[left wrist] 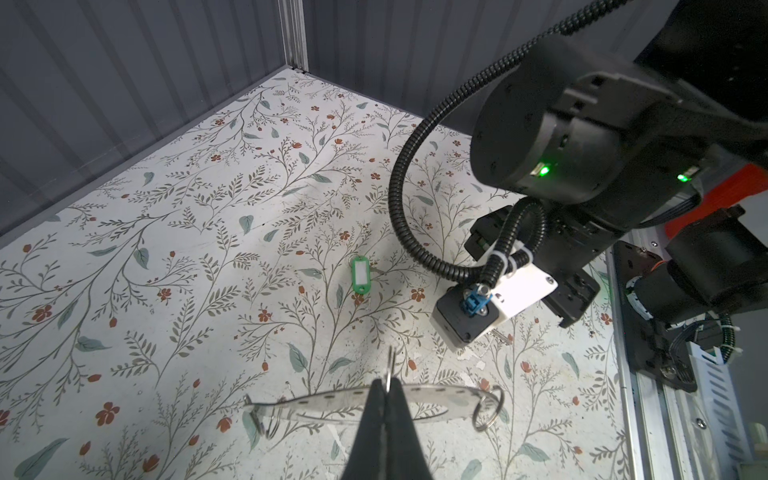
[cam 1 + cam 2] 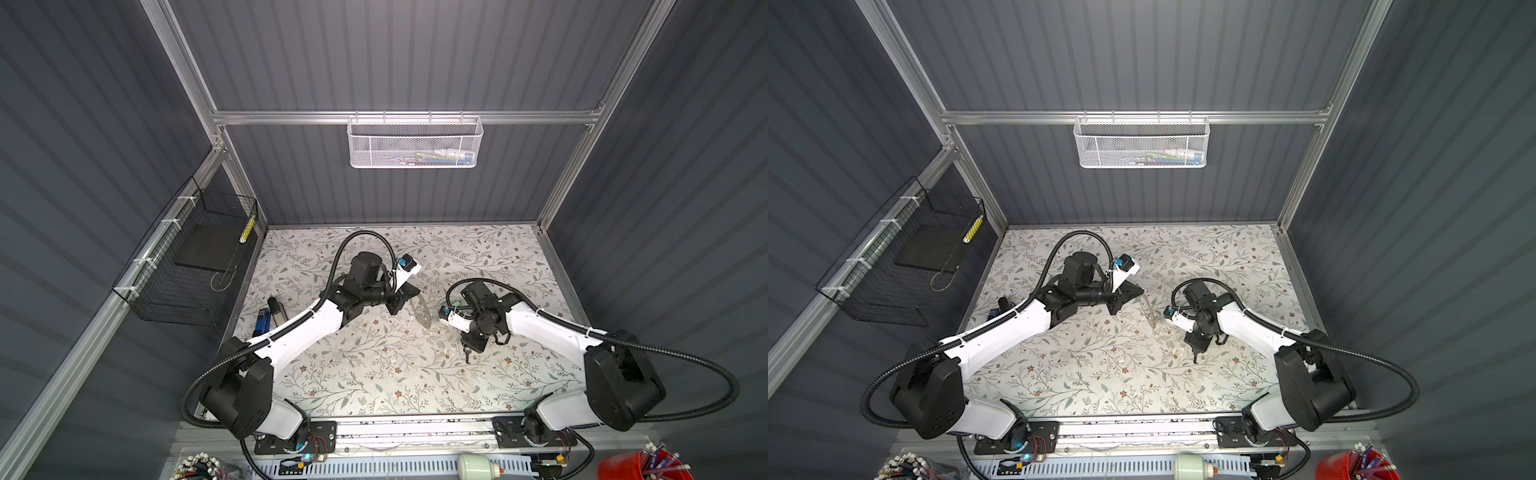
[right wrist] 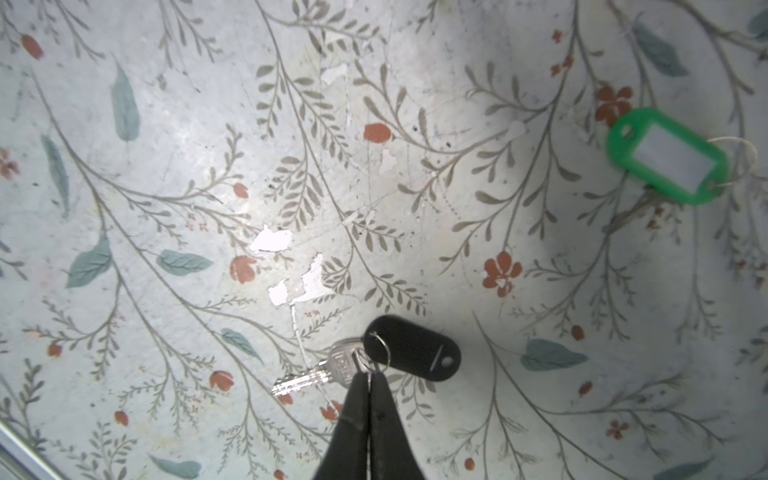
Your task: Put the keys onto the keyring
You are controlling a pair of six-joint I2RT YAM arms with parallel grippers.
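Both closed, left pincer (image 1: 388, 386) pinching keyring (image 1: 332, 405) loop, right pincer (image 3: 369, 377) pinching ring of black-headed key (image 3: 411, 349), green tag (image 3: 669, 156) lying on worktop (image 3: 166, 166)

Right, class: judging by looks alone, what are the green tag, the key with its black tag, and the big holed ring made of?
Green tag: plastic, likely; glossy, slightly see-through rim around a white label window. Key: bright silvery metal, cut teeth glinting. Black tag: probably matte plastic, smooth moulded oval. Holed ring: probably thin frosted plastic, faintly see-through, punched holes.
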